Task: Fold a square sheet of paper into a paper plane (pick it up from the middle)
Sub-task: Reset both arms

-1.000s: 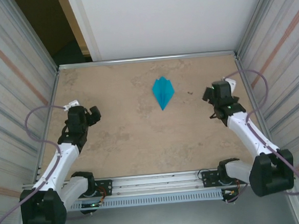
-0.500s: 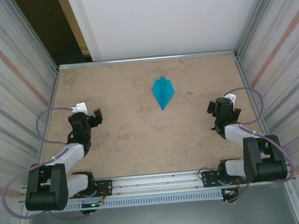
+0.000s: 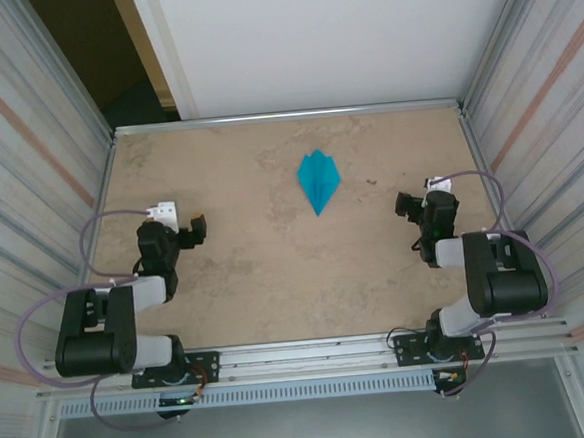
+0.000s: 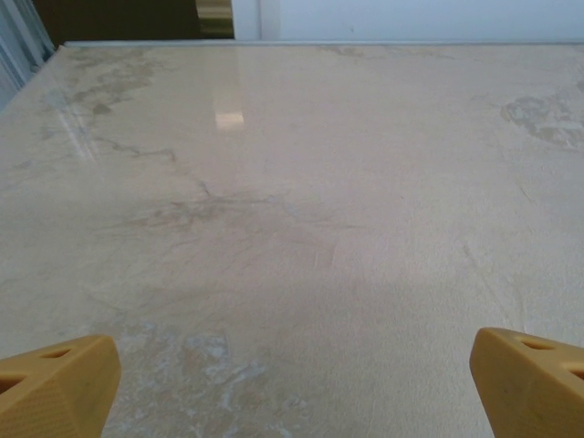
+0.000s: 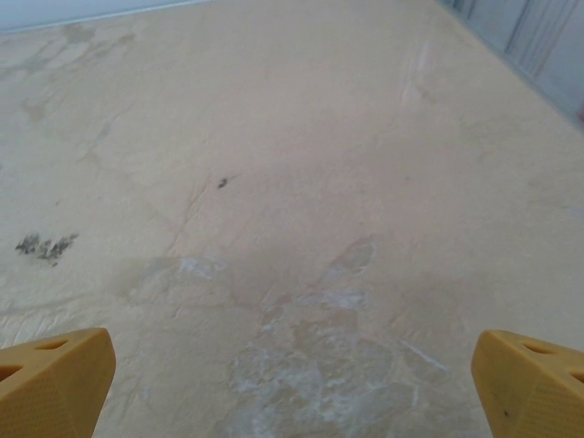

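Paper plane (image 3: pixel 318 180) lay flat on the surface (image 3: pixel 276 280), toward 12 o'clock from its middle in your top view. It was a small turquoise-blue dart with a centre crease, its sharp point aimed at 6 o'clock and its wider rear toward 12. You had the left tool (image 3: pixel 193 227) at 9 o'clock and the right tool (image 3: pixel 407 206) at 3 o'clock, both well apart from the plane, jaws spread wide and holding nothing. In each wrist view the yellow fingertips (image 4: pixel 55 383) sat at opposite lower corners over the mottled beige surface.

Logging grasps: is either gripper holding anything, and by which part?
Nothing is held: left gripper and right gripper are open; the paper plane lies untouched.
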Controlling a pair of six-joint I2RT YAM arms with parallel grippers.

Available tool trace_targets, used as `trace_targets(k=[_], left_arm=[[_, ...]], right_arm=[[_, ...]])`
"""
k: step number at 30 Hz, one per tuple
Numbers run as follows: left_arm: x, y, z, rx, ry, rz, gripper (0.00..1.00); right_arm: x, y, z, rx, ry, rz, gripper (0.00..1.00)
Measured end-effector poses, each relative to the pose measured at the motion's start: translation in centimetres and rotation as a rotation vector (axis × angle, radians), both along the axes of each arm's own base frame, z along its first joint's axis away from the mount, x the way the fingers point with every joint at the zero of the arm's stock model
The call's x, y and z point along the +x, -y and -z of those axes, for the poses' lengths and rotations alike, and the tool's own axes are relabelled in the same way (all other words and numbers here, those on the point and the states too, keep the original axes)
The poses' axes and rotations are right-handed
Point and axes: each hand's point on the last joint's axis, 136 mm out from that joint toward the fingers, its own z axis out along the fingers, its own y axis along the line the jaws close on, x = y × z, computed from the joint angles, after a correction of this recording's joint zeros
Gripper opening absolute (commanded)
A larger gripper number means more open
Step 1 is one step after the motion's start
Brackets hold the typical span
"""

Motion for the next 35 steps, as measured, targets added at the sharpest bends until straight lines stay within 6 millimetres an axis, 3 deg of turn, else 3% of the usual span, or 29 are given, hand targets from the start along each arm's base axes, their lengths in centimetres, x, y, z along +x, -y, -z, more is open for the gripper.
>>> trace_targets(k=[6, 15, 35], left_arm=[[1.3, -0.2, 2.3, -0.002, -0.057, -0.004, 0.99], [2.5, 0.1, 1.0, 0.02, -0.027, -0.006, 0.99], [2.8, 0.4, 1.0, 0.03, -0.039, 0.017, 0.99]], right_arm=[[0.1, -0.4, 0.4, 0.01, -0.005, -0.02, 0.99], [0.2, -0.4, 0.2, 0.011, 0.002, -0.023, 0.99], [0.3, -0.4, 0.2, 0.011, 0.003, -0.023, 0.99]])
